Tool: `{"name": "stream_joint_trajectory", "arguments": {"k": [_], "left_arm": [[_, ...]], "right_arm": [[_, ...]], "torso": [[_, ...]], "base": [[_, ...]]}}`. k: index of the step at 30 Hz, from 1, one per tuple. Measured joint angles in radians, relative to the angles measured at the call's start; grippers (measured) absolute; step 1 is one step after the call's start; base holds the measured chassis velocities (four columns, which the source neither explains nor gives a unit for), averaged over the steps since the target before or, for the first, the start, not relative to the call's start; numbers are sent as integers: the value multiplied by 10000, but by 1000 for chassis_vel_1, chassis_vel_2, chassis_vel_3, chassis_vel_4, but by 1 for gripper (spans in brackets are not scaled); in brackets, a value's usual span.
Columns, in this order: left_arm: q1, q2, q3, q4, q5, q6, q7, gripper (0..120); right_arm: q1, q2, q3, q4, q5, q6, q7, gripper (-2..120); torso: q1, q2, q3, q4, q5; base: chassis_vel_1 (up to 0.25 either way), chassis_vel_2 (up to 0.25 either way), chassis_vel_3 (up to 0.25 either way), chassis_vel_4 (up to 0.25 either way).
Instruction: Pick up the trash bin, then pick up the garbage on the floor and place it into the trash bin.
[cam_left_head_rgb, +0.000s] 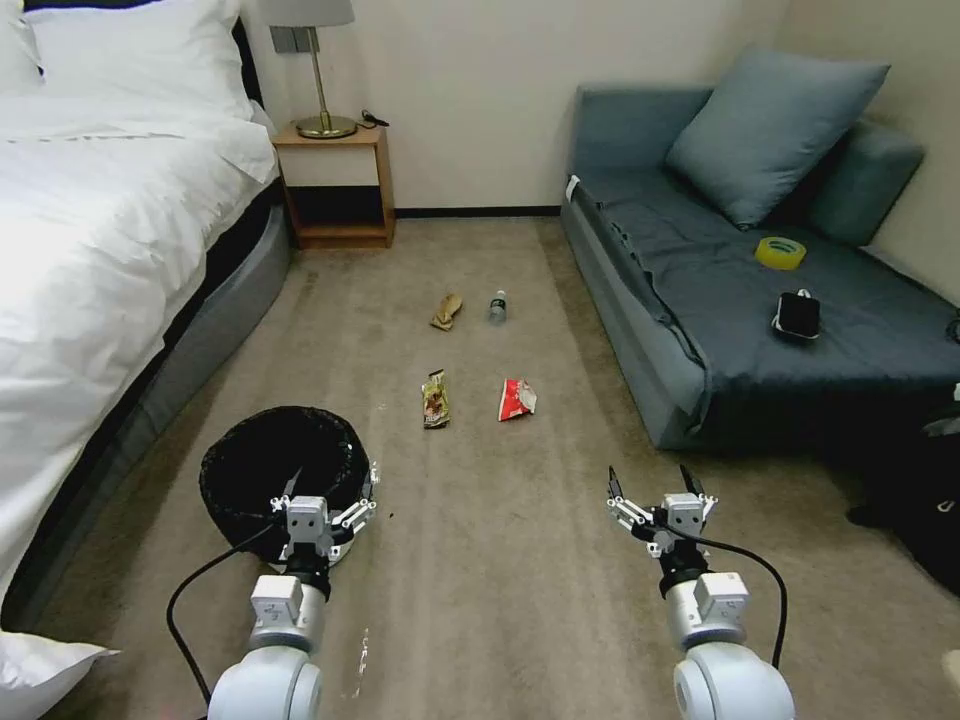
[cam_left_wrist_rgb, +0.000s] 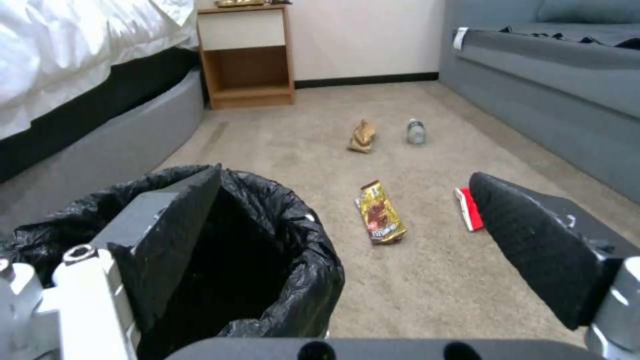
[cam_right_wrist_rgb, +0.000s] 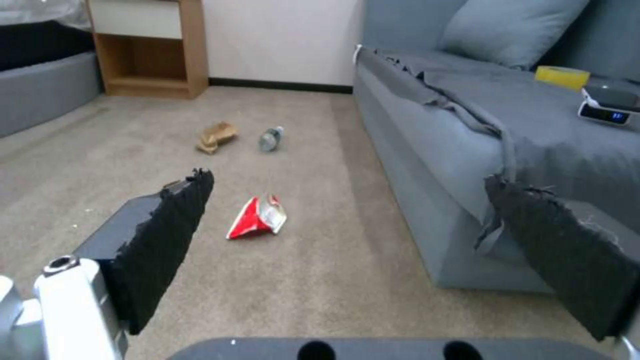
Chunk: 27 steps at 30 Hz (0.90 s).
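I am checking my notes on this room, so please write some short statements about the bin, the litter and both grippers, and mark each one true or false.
1. The trash bin stands on the carpet beside the bed. True.
2. The left gripper is shut on the bin's rim. False: it is open at the rim.
3. The red-and-white snack wrapper lies inside the bin. False: it lies on the floor.
4. The right gripper is open, holding nothing. True.
5. The small clear bottle lies near the tan paper scrap. True.

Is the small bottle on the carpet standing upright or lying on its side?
Lying on its side. The clear bottle rests lengthwise on the carpet beside the tan paper scrap, cap end pointing toward the far wall.
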Motion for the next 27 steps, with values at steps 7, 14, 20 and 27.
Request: {"name": "stream_joint_trajectory", "arguments": {"k": [7, 14, 20, 27], "left_arm": [[0, 0, 0, 0, 0, 0, 0, 100], [0, 0, 0, 0, 0, 0, 0, 100], [0, 0, 0, 1, -1, 0, 0, 100], [1, 0, 0, 1, 0, 0, 0, 100]], "right_arm": [[0, 0, 0, 3, 0, 0, 3, 100], [0, 0, 0, 2, 0, 0, 3, 100], [0, 0, 0, 3, 0, 0, 4, 100], [0, 0, 0, 3, 0, 0, 4, 100]], "torso": [[0, 1, 0, 0, 0], [0, 0, 0, 0, 0], [0, 0, 0, 0, 0], [0, 0, 0, 0, 0]], "base": [[0, 0, 0, 0], [0, 0, 0, 0], [0, 0, 0, 0], [0, 0, 0, 0]]}}
